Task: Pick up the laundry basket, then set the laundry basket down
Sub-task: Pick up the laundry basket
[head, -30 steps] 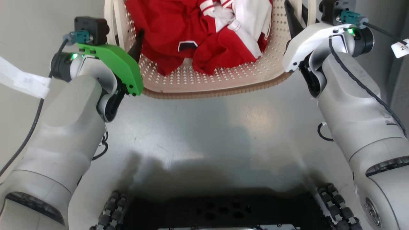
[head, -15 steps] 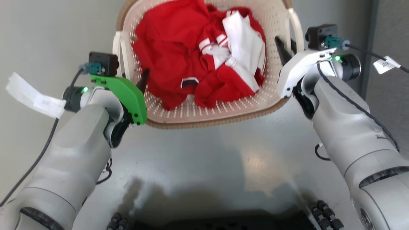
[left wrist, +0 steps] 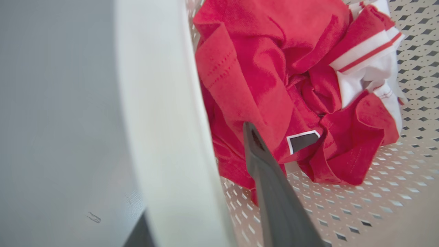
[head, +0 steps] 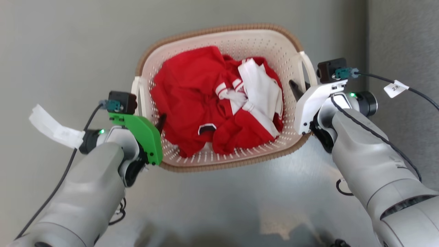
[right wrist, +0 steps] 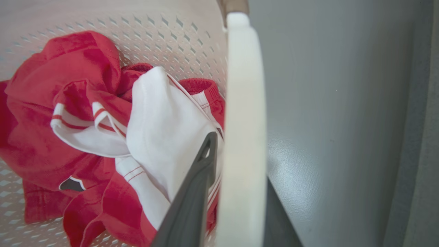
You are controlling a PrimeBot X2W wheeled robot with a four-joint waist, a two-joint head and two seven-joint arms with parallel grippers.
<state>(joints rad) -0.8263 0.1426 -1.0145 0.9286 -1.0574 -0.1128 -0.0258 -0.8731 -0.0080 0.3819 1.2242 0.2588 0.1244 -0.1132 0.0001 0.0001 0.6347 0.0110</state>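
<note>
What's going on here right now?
The robot has an arm at each side of the laundry basket, which holds red and white clothes. The left gripper straddles the left handle and the right gripper the right handle, one finger inside the basket and one outside. Whether the jaws are clamped tight, or the basket is off the grey floor, cannot be told from these views.

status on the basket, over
Left tool straddles left handle, right tool right handle, grip unclear. Basket holds red and white clothes. Nothing seen in the way.
</note>
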